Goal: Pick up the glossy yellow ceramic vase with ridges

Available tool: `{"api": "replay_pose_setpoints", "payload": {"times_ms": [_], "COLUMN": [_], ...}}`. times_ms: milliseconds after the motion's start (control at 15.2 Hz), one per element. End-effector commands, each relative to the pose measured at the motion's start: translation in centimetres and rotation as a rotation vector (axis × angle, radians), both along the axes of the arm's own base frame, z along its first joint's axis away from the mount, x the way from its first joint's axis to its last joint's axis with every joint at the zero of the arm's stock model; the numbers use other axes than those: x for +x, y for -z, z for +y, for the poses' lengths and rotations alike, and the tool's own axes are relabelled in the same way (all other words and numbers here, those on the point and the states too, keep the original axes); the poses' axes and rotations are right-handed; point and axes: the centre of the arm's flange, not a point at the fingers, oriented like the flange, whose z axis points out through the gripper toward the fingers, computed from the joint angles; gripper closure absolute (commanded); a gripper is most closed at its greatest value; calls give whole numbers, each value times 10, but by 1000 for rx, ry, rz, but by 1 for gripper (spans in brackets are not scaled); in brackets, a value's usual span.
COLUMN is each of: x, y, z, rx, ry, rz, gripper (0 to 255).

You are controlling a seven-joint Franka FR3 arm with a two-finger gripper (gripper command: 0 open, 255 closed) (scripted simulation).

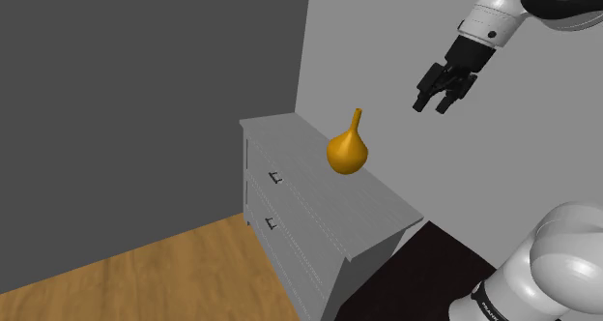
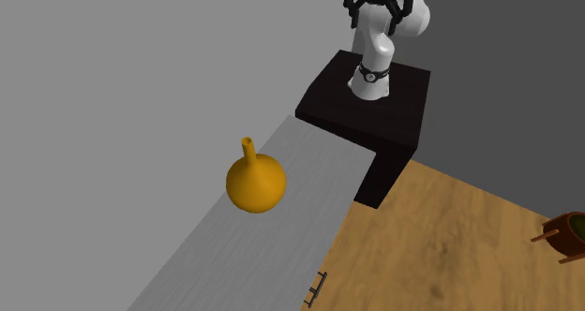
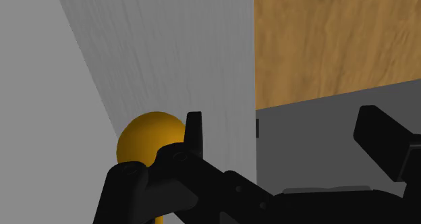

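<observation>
Find yellow vase (image 1: 348, 152) upright on grey dresser (image 1: 377, 211), well left of wide-open, empty pincer (image 1: 432, 106). Probably stiff, slick, breakable: clasp the thin neck gently, not the round belly.

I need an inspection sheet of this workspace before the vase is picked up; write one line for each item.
Surface: grey dresser top, bare around the vase.
Job's things: orange-yellow vase, upright on the dresser top, untouched.
Clutter: nothing seen.
Grippers: gripper, jaws open, empty, in the air, apart from the vase.
Cables: nothing seen.
Surroundings: grey walls, wooden floor, dark stand, brown pot on the floor.
</observation>
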Motion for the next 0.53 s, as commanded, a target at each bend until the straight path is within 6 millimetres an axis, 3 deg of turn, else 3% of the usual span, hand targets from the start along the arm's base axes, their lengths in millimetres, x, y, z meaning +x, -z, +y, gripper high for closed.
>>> {"api": "replay_pose_setpoints", "payload": {"times_ms": [0,462], "x": [0,71], "y": [0,37], "z": [0,-44], "rx": [0,-30], "ry": [0,-40], "rz": [0,6], "gripper": [0,0]}}
